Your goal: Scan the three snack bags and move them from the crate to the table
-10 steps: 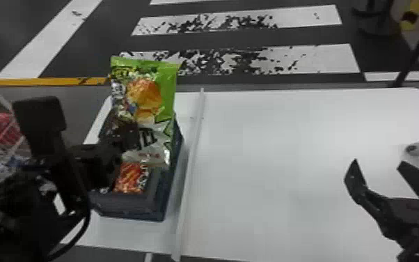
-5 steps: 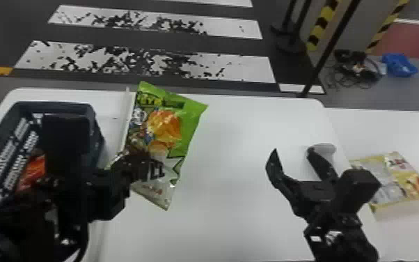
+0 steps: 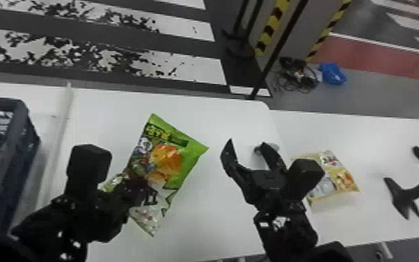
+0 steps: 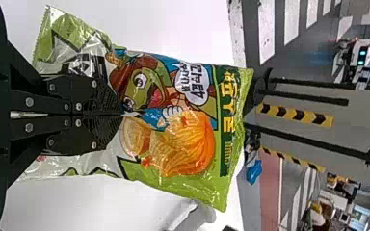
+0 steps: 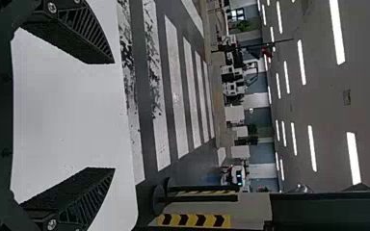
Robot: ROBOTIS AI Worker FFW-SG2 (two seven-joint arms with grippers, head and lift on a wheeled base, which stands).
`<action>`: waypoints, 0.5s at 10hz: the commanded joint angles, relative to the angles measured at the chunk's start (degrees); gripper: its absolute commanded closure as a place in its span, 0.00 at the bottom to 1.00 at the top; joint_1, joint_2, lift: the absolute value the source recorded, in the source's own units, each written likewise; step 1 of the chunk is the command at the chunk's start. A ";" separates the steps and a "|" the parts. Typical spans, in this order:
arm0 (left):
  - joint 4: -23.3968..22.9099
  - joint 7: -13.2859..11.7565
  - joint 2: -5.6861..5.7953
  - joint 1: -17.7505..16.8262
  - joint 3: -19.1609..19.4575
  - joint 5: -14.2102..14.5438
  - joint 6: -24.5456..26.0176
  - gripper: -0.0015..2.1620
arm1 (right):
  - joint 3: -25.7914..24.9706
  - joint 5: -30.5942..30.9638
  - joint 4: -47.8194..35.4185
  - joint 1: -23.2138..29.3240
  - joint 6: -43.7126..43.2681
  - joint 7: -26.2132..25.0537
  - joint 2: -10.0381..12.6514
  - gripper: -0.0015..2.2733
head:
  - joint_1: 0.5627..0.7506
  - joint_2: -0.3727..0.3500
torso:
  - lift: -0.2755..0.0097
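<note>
My left pincer [image 4: 118,114], pinching the green bag [image 3: 167,156], has swung from crate [image 3: 19,120] to table [image 3: 215,219] — so scanning looks next — and my right pincer [image 3: 247,143] is spread wide.

Green bag [image 3: 174,156], yellow-and-black striped pillar [image 3: 272,28]

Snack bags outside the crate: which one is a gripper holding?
The green bag, pinched in the left gripper; the yellow bag lies on the white table, farther to the robot's right.
</note>
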 commanded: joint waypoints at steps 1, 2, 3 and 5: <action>5.46 -0.70 -0.21 -2.19 -4.26 -1.79 -0.82 0.95 | 0.07 -0.33 -0.01 -0.65 -0.04 0.00 0.13 0.04 | 0.70 0.06 | 0.75; 9.33 -1.06 -0.57 -2.81 -6.20 -2.50 -3.11 0.95 | 0.07 -0.42 -0.01 -0.73 -0.04 0.09 0.13 0.04 | 0.70 0.03 | 0.75; 13.11 -1.06 -0.83 -3.77 -8.13 -3.29 -5.39 0.95 | 0.07 -0.68 0.08 -0.82 -0.21 0.09 0.13 0.04 | 0.70 0.03 | 0.75; 19.00 -2.73 -1.27 -6.23 -10.42 -3.38 -9.43 0.95 | 0.07 -0.77 -0.01 -0.82 -0.74 0.44 0.13 0.04 | 0.70 0.03 | 0.75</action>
